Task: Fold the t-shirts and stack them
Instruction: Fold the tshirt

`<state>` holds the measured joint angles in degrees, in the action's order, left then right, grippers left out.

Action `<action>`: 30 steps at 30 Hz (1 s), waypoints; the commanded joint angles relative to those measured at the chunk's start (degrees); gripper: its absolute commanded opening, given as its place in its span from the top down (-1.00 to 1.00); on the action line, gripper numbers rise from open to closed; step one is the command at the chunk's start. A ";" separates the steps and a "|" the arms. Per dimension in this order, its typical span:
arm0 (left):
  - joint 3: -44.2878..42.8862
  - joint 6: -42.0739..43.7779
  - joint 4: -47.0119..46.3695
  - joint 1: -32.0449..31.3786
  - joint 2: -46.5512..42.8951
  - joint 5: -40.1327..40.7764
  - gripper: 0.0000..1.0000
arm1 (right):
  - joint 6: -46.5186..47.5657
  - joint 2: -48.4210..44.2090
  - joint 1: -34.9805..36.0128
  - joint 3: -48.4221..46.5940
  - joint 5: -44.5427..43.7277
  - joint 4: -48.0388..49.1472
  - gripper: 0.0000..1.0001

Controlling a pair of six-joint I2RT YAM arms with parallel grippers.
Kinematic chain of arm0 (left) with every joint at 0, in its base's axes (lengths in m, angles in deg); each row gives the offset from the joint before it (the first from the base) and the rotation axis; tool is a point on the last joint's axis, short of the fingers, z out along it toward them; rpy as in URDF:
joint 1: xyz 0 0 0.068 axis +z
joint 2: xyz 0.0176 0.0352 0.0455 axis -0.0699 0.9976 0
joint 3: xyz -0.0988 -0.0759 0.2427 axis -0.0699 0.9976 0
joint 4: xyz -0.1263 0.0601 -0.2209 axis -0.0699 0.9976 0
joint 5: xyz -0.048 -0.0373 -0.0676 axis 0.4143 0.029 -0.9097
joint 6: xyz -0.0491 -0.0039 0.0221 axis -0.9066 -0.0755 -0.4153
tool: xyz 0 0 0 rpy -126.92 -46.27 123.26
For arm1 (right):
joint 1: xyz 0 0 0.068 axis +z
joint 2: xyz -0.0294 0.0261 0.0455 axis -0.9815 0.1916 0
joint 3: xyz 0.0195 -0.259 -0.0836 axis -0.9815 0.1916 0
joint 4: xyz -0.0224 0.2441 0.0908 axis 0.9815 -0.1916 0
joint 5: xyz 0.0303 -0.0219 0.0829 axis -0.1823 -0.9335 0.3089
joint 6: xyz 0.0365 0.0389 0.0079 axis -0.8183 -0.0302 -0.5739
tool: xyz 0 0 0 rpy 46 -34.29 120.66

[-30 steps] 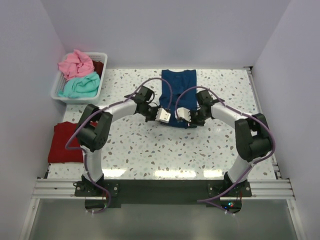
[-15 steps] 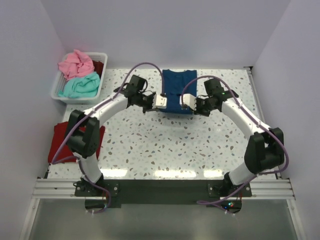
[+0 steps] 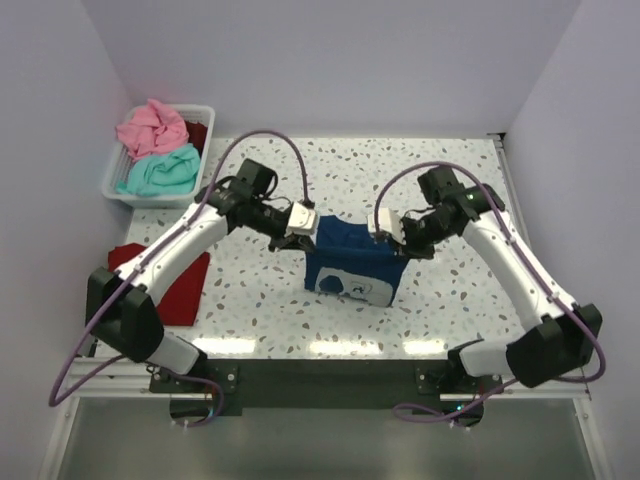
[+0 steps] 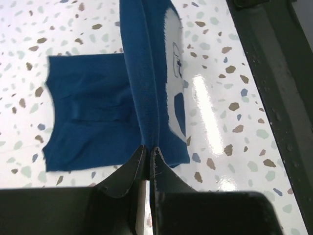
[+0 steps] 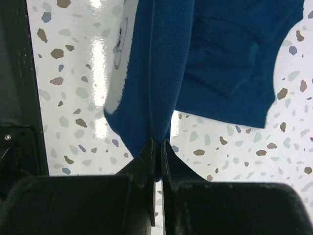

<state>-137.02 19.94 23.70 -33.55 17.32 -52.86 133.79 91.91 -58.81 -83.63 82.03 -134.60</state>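
The navy blue t-shirt (image 3: 352,262) with a white print hangs between my two grippers above the middle of the table. My left gripper (image 3: 306,228) is shut on its left top corner. My right gripper (image 3: 385,226) is shut on its right top corner. The left wrist view shows the navy cloth (image 4: 146,88) pinched in the jaws. The right wrist view shows the same cloth (image 5: 156,83) pinched. A dark red t-shirt (image 3: 165,285) lies folded at the table's left edge, partly under my left arm. A pink t-shirt (image 3: 152,127) and a teal t-shirt (image 3: 160,170) lie in the basket.
A white plastic basket (image 3: 113,182) stands at the back left corner. White walls close the table at the back and both sides. A dark rail (image 3: 320,375) runs along the near edge.
Both grippers have lifted the navy t-shirt off the table and pulled it toward the near side. It lay flat at the back before and now hangs, print facing front.
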 commanded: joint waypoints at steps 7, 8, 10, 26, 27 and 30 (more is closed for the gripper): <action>-20.88 -6.93 -1.16 7.30 21.71 0.19 1.00 | 4.09 23.46 -4.67 -13.88 -1.81 -0.04 1.00; -21.32 -7.90 -2.65 7.39 23.14 0.54 1.00 | 4.00 25.06 -4.85 -14.23 -1.99 2.15 1.00; -22.03 -10.79 -7.99 7.65 26.04 2.81 1.00 | 3.56 28.57 -5.55 -15.20 -2.08 4.27 1.00; -10.10 -26.00 -20.50 6.25 31.69 2.04 1.00 | 0.66 44.41 -6.61 -13.27 -9.28 23.09 1.00; -6.60 -27.23 -22.25 6.07 30.29 1.69 1.00 | 1.09 44.32 -6.61 -13.27 -8.67 22.39 1.00; -1.05 -29.87 -24.97 5.72 24.93 0.28 1.00 | 3.11 40.73 -6.52 -10.13 -6.39 19.93 1.00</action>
<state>-142.28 -4.89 3.31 -27.82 49.75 -50.56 135.10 134.82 -64.87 -95.76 76.83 -113.86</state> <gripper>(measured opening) 0.081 0.029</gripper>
